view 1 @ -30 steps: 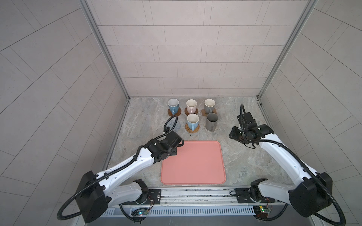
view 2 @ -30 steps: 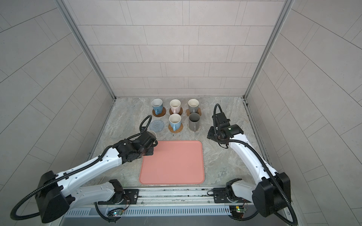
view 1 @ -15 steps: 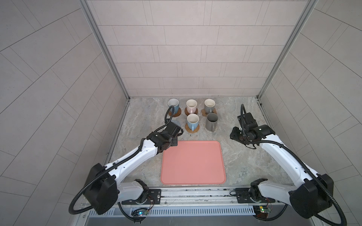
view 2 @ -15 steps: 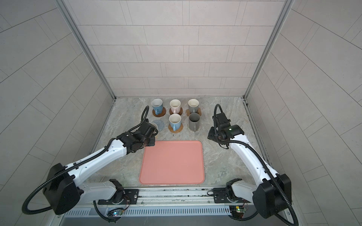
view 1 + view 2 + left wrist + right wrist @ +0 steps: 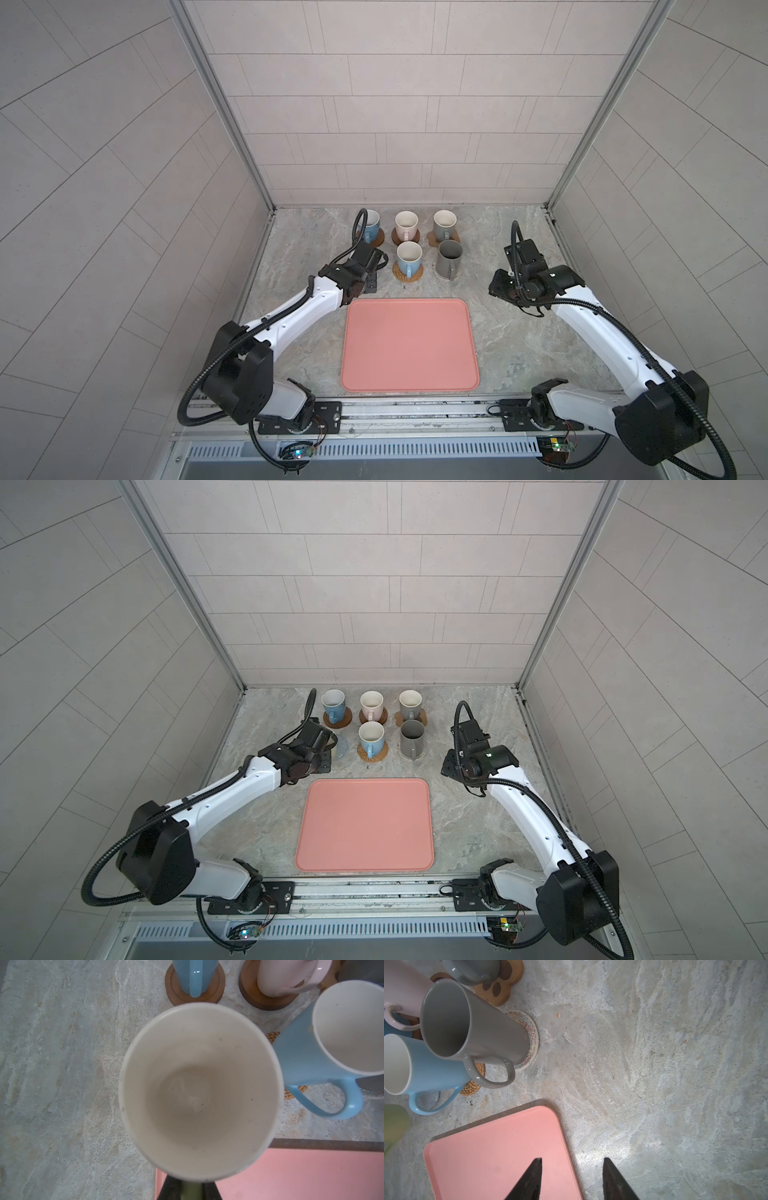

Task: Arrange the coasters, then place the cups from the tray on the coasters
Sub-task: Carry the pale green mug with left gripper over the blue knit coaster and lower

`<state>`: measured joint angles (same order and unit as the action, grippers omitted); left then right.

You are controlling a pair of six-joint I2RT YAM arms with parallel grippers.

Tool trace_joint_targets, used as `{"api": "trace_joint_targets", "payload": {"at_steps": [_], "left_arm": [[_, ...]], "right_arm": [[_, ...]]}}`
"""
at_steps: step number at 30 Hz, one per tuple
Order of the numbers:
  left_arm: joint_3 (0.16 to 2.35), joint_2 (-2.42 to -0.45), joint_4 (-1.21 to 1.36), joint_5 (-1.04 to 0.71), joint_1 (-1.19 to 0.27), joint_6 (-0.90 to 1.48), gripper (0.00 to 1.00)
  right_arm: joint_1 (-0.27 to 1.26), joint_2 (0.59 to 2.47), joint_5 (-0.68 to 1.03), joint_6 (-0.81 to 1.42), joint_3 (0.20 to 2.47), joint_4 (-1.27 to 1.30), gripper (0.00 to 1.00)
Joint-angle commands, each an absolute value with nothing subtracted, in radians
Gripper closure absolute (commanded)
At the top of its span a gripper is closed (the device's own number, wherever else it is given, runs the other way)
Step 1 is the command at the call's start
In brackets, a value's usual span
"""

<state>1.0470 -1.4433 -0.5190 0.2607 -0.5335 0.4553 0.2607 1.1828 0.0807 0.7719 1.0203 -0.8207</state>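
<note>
Closing in on what looks like the final placement
The left tool [image 5: 323, 749], clamped on the yellow-green mug [image 5: 199, 1093] by its handle, has swung away from the salmon-pink tray [image 5: 409, 345], now bare, to over the grey-blue crochet coaster [image 5: 342, 746]. A top view shows that coaster's edge; the left wrist view gives the mug's cream inside. The right tool [image 5: 572, 1165] hangs half open, empty, beside the tray.
</note>
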Motion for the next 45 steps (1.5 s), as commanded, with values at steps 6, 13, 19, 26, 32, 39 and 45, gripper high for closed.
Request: {"api": "trace_joint_targets", "payload": {"at_steps": [6, 13, 19, 26, 32, 39, 45], "left_arm": [[1.132, -1.506, -0.402, 0.25, -0.493, 0.401, 0.95], [1.14, -1.542, -0.35, 0.226, -0.477, 0.381, 0.96], [1.15, -1.577, -0.324, 0.214, -0.461, 0.38, 0.96], [1.164, -1.614, -0.312, 0.212, -0.447, 0.37, 0.96], [1.164, -1.633, -0.298, 0.206, -0.436, 0.362, 0.96], [1.166, -1.65, -0.295, 0.195, -0.431, 0.364, 0.96], [1.17, -1.672, -0.32, 0.191, -0.429, 0.365, 0.97]], "right_arm": [[0.261, 1.158, 0.052, 0.788, 1.018, -0.85, 0.5], [0.261, 1.155, 0.047, 0.788, 1.018, -0.853, 0.5], [0.261, 1.155, 0.047, 0.79, 1.015, -0.853, 0.5], [0.262, 1.158, 0.044, 0.792, 1.014, -0.851, 0.5], [0.261, 1.164, 0.044, 0.792, 1.015, -0.849, 0.5], [0.261, 1.173, 0.047, 0.79, 1.015, -0.845, 0.5], [0.261, 1.175, 0.047, 0.789, 1.012, -0.843, 0.5]]}}
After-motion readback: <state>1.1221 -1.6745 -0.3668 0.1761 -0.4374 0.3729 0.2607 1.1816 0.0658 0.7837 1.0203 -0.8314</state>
